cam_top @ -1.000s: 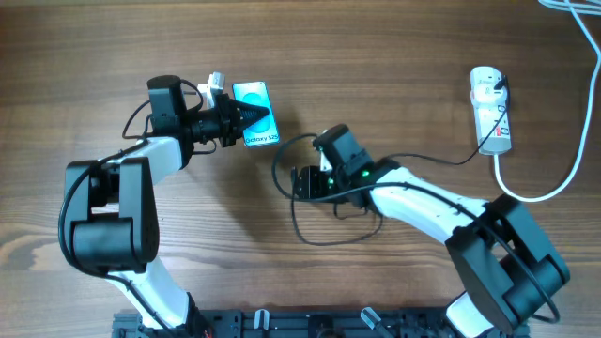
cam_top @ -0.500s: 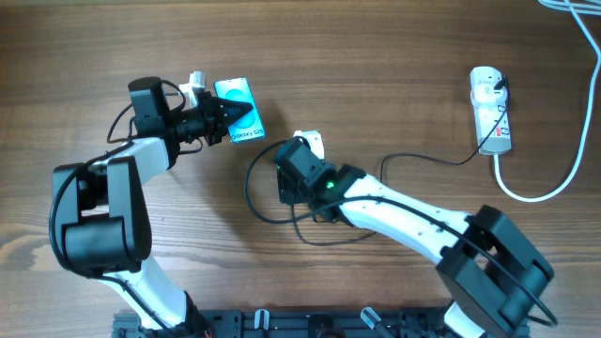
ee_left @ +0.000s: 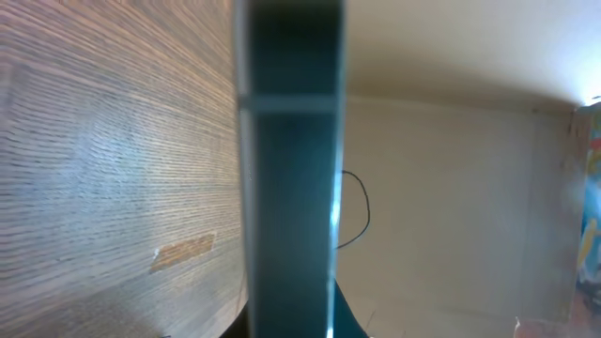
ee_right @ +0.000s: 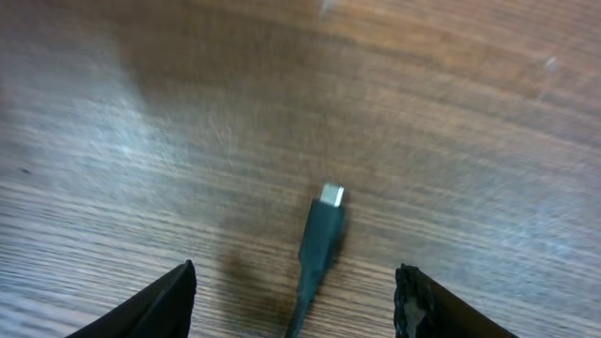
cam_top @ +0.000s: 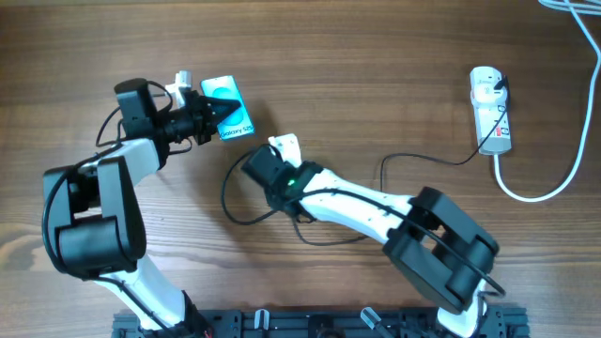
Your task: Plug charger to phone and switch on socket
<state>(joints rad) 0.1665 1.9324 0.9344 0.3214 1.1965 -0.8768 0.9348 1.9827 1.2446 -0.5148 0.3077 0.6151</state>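
Reaching for the charger while the phone waits in a firm grip.

The left gripper [cam_top: 214,111] is clamped shut on the middle of the phone [cam_top: 237,111], screen up. I think it holds the phone that way so one end points at the other arm, ready for plugging. The right gripper [ee_right: 296,272] has its fingers wide apart and holds nothing. It hangs low over the charger [ee_right: 319,246], whose metal tip lies flat on the table [cam_top: 376,56] right between the fingers, lined up for a grab. The socket [cam_top: 490,113] sits far off to the right, well apart from both arms, with the black plug at its top end.
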